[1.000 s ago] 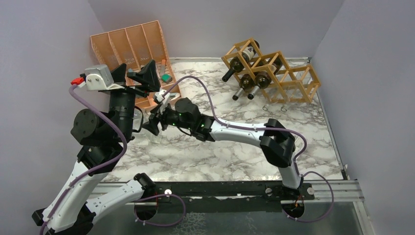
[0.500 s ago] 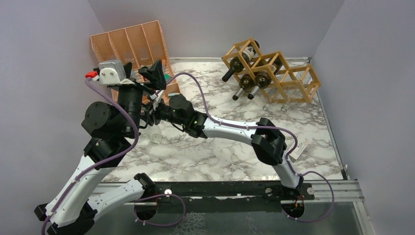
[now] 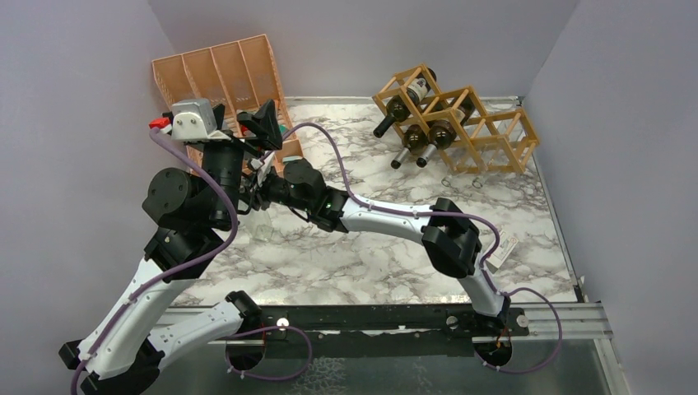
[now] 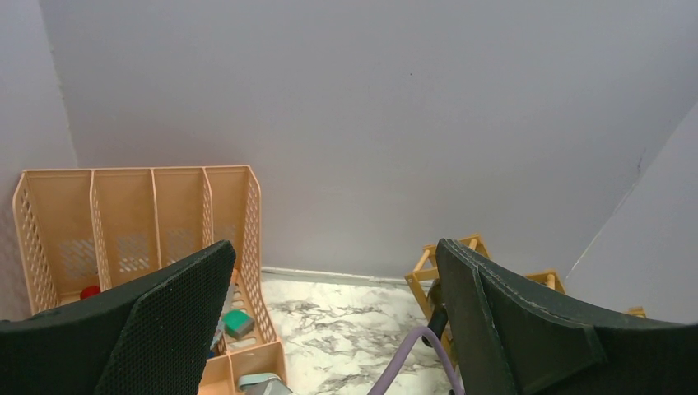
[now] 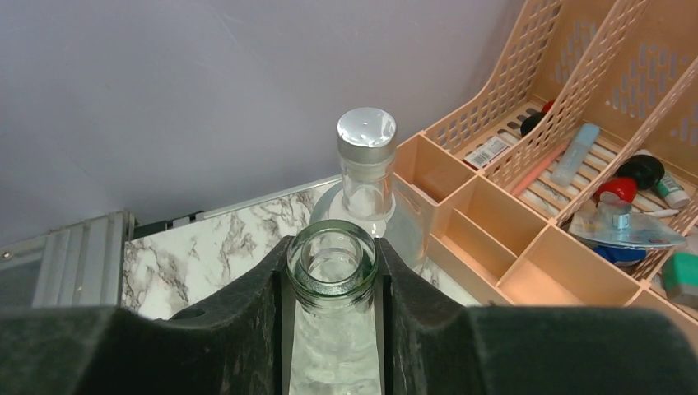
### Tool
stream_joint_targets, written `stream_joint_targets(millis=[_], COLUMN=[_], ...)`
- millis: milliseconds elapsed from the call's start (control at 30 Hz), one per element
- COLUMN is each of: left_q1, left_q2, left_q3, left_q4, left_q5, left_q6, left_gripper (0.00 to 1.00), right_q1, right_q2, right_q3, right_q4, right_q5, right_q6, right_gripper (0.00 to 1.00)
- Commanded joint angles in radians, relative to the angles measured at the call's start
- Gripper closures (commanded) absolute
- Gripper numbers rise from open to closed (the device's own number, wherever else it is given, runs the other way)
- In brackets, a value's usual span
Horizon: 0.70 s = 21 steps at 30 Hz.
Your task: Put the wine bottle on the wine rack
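The wine bottle [image 5: 332,329], clear glass with an uncapped mouth, is sitting at the left side of the marble table [image 3: 370,255]. It is just in front of the orange-pink slotted organiser [image 5: 527,107] and well apart from the wine rack [image 3: 494,140] at the far right corner. The right gripper [image 5: 332,263] is pinching its neck just under the rim, one black finger on each side. The neck is showing no label or writing. Whether its base is resting on the table cannot be told.

Just behind it a second clear bottle [image 5: 366,177] with a silver cap is standing. The organiser is holding small items, one with a barcode-like sticker [image 5: 488,151] too small to read.

The rack is holding dark bottles [image 3: 411,136]. One of them is showing a white label [image 3: 420,86], its writing illegible.

The left gripper [image 4: 333,247] is raised above the organiser, its claw spread wide and holding nothing.
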Motion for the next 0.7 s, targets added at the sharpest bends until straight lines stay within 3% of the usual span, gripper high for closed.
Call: stream_joint_targets(millis=[0,133,333,467,667], left_q1=[0.003,0.003,0.002,0.002,0.002], left_q2=[-0.003,-0.001,0.0,0.019,0.081], left_q3=[-0.006,-0.014,-0.059,-0.112,-0.266], left_q4=[0.017,0.019,0.046,0.085,0.247], left_q5=[-0.021,-0.023,-0.017,0.017,0.235], left_q6=[0.01,0.015,0.024,0.026,0.164], left_gripper=[0.01,0.01,0.01,0.01,0.01], right_q1=[0.009,0.008,0.008,0.008,0.009], right_q2=[-0.007,-0.093,-0.334,-0.488,-0.682], right_q3=[-0.011,-0.105,-0.333,-0.443,-0.537], right_q4=[0.033,0.102,0.152,0.099,-0.002], right_q5=[0.035,0.138,0.364,0.566,0.924], right_q6=[-0.022,-0.049,-0.066,-0.058,-0.049], right_gripper=[0.85,0.94,0.98,0.99,0.99])
